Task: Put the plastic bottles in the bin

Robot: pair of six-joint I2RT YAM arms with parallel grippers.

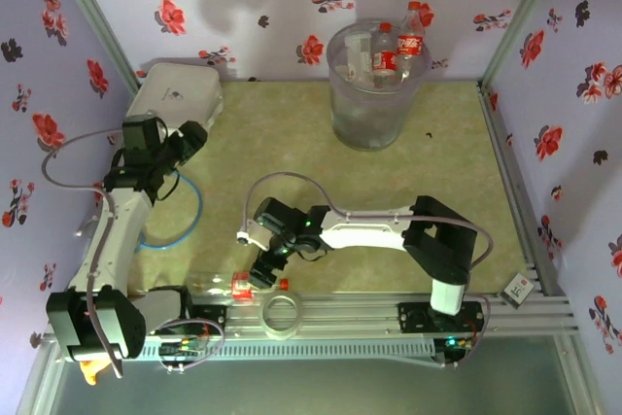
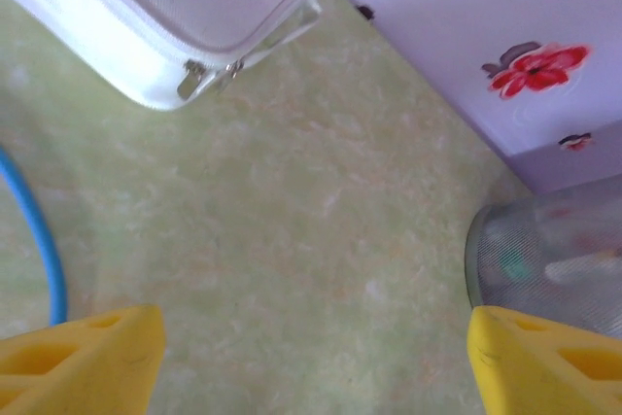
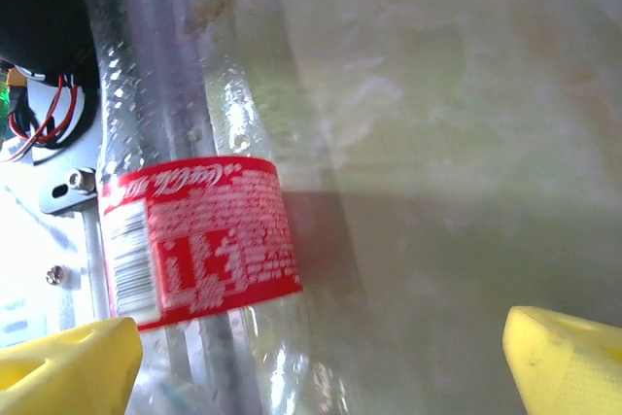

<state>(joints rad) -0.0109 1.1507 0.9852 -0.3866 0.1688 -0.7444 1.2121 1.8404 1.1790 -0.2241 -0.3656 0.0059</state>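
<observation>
In the top view, the right arm reaches across the lower middle of the frame. The right gripper (image 1: 260,272) points down towards a lone bottle (image 1: 241,286) lying at the lower left-centre, just beside the metal rail (image 1: 389,310) along the bottom. Its clear body is hard to make out here, but its long axis seems to run along that rail, with the red label about mid-length. The bin (image 1: 369,121) stands well apart at the upper centre-right, against the flowered wall, with several bottles (image 1: 389,51) already poking above its rim. The left gripper (image 1: 191,138) hangs at the middle left near the white box (image 1: 175,89), no closer to the lone bottle than its partner and not aimed at it.

In the left wrist view, its jaws are spread wide with nothing between them but bare table (image 2: 292,221). The box corner sits at the upper left, a blue cable (image 2: 39,240) at the left edge and the bin wall at the right edge.

In the right wrist view, the jaws are also spread wide and grip nothing. The bottle lies flat with its long axis running top to bottom, across the line between the two yellow fingers (image 3: 68,366) (a fair crosswise lie for a pinch). It sits well left of centre, just beside the lower-left finger and far from the lower-right one. I judge the grasp needs a sideways shift towards frame left before closing, or that finger may strike the bottle and roll it.
</observation>
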